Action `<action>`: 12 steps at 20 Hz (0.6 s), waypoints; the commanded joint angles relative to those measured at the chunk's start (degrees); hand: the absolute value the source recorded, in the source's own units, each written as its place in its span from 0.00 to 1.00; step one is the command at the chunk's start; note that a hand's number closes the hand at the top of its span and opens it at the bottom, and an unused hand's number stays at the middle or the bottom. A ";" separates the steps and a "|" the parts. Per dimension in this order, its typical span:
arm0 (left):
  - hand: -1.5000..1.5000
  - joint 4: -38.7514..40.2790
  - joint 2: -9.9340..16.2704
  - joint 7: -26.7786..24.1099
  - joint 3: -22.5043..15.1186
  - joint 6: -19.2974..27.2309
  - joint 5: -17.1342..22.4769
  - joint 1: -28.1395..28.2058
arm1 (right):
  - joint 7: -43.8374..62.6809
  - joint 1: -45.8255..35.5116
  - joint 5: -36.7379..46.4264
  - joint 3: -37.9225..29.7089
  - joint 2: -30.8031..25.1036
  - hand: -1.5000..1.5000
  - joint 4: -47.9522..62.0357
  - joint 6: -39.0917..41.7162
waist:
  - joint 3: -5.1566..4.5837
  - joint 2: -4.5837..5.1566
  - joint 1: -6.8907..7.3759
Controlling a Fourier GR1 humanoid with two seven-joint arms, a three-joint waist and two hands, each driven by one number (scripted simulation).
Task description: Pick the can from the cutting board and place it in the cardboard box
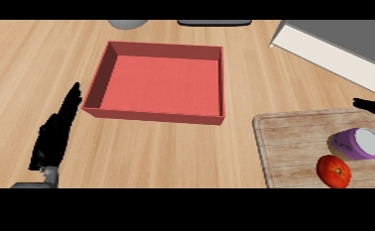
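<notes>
The left hand (pixel 57 131) rests at the lower left of the counter, fingers straight and released, holding nothing. At the right edge only a dark tip of the right hand (pixel 363 104) shows, so I cannot tell its state. Just below it the can (pixel 353 144) lies on the cutting board (pixel 293 145), beside a tomato (pixel 334 171). The cardboard box (pixel 157 84) stands between the hands. The pick looks not yet begun; next, a grasp round the can.

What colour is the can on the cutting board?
The can is purple with a white top, seen in the head view.
</notes>
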 commanded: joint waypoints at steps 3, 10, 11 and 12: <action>0.50 0.61 -2.61 -0.59 0.44 -0.03 -2.29 0.32 | -1.60 1.31 8.18 -0.19 3.86 0.00 1.64 -0.66 | 0.00 0.05 0.13; 0.50 3.23 -1.81 -3.21 4.41 -4.40 -1.79 -0.19 | -5.32 -2.02 13.56 -2.15 8.19 0.00 6.17 0.17 | 0.00 0.09 0.28; 0.50 -2.41 -2.64 -0.20 3.54 -3.88 -2.10 2.15 | -3.69 -1.78 12.70 -3.37 9.37 0.00 4.80 1.71 | 0.01 0.04 0.30; 0.50 -1.03 -2.89 -0.07 3.53 -4.21 -2.09 0.94 | -1.67 3.07 12.94 -3.40 10.86 0.00 -0.70 0.04 | 0.00 -0.01 -0.03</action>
